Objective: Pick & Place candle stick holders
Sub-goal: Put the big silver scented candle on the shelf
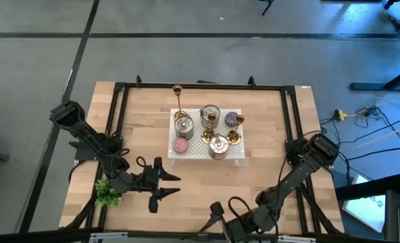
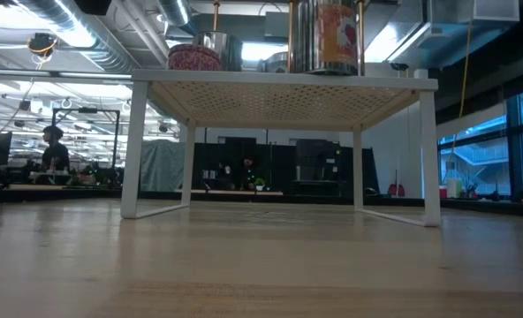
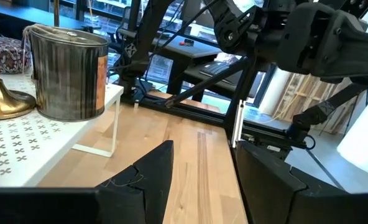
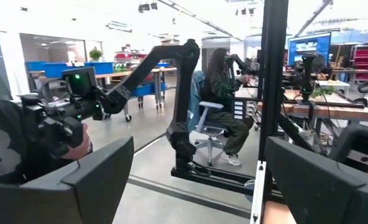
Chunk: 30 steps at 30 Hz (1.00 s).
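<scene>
Several gold candle stick holders stand on their round bases on a white perforated rack (image 1: 186, 154) at the table's middle: a tall one (image 1: 178, 101) at the rack's far left, shorter ones (image 1: 234, 137) toward its right. One gold base (image 3: 4, 99) shows in the left wrist view. My left gripper (image 1: 166, 184) is open and empty over the table, near and left of the rack; its fingers also show in the left wrist view (image 3: 199, 186). My right gripper (image 1: 217, 214) is open and empty at the table's near edge, facing the room (image 4: 196, 186).
Silver tins (image 1: 217, 146) (image 3: 69, 71) and small pink and purple candles (image 1: 180, 145) share the rack. A small green plant (image 1: 107, 192) sits at the near left beside my left arm. Black frame rails (image 1: 119, 108) border the table. Bare wood lies between the rack and the near edge.
</scene>
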Each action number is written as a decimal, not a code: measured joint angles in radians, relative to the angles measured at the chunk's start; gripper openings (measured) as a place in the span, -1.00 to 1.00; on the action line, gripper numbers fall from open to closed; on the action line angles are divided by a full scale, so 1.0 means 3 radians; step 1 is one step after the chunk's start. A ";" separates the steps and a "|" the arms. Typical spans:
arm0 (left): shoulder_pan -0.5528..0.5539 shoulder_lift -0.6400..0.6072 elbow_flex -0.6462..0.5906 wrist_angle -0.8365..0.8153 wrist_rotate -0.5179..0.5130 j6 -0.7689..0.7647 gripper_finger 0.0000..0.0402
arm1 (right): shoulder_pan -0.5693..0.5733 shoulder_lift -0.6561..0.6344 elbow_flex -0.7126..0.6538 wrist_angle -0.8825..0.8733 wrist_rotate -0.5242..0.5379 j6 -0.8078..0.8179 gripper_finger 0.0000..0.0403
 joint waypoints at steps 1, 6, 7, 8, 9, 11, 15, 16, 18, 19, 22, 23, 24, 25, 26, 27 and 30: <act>-0.0001 0.0000 0.0000 0.0000 0.0000 0.0000 -0.14 | 0.0001 0.0000 0.0000 0.0012 -0.0011 0.0000 0.81; -0.0028 0.0000 0.0000 0.0000 -0.0001 -0.0028 -0.14 | 0.0000 0.0000 0.0000 0.0019 -0.0069 -0.0001 0.81; -0.0028 0.0000 0.0000 0.0000 -0.0001 -0.0030 -0.14 | 0.0000 0.0000 0.0000 0.0020 -0.0076 -0.0001 0.81; -0.0028 0.0000 0.0000 -0.0001 -0.0002 -0.0031 -0.14 | 0.0000 0.0000 0.0000 0.0020 -0.0110 -0.0002 0.81; -0.0028 0.0000 0.0000 0.0000 -0.0002 -0.0031 -0.14 | 0.0000 0.0000 0.0000 0.0020 -0.0161 0.0000 0.81; -0.0028 0.0000 0.0000 0.0000 -0.0002 -0.0032 -0.14 | 0.0001 0.0000 0.0000 0.0019 -0.0303 0.0024 0.81; -0.0027 0.0000 0.0000 -0.0001 -0.0002 -0.0029 -0.14 | 0.0003 0.0000 0.0000 0.0021 -0.0343 0.0113 0.81; -0.0027 0.0000 0.0000 -0.0001 -0.0002 -0.0029 -0.14 | 0.0003 0.0000 0.0000 0.0017 -0.0371 0.0123 0.81; -0.0027 0.0000 0.0000 -0.0001 -0.0002 -0.0029 -0.14 | -0.0005 0.0000 0.0000 -0.0020 -0.0378 0.0161 0.81; -0.0027 -0.0001 0.0000 -0.0001 -0.0002 -0.0029 -0.14 | -0.0006 0.0000 0.0000 -0.0075 -0.0261 0.0218 0.81; -0.0028 -0.0001 0.0000 -0.0001 -0.0002 -0.0031 -0.14 | -0.0006 0.0000 0.0000 -0.0393 0.0377 0.0421 0.74; -0.0028 -0.0001 0.0000 -0.0003 -0.0002 -0.0031 -0.14 | -0.0008 0.0000 0.0000 -0.0513 0.0581 0.0477 0.69; -0.0028 -0.0001 0.0000 -0.0002 -0.0002 -0.0031 -0.14 | -0.0015 0.0000 0.0000 -0.0621 0.0749 0.0529 0.63; -0.0028 -0.0001 0.0000 -0.0002 -0.0002 -0.0031 -0.14 | -0.0022 0.0000 0.0000 -0.0719 0.0900 0.0594 0.54; -0.0028 -0.0001 0.0000 -0.0003 -0.0002 -0.0032 -0.14 | -0.0029 0.0000 0.0000 -0.0822 0.1040 0.0656 0.43; -0.0028 -0.0001 0.0000 -0.0003 -0.0002 -0.0032 -0.14 | -0.0034 0.0000 0.0000 -0.0911 0.1151 0.0703 0.32; -0.0028 -0.0001 0.0000 -0.0003 -0.0002 -0.0032 -0.14 | -0.0049 0.0000 0.0000 -0.1101 0.1329 0.0764 -0.12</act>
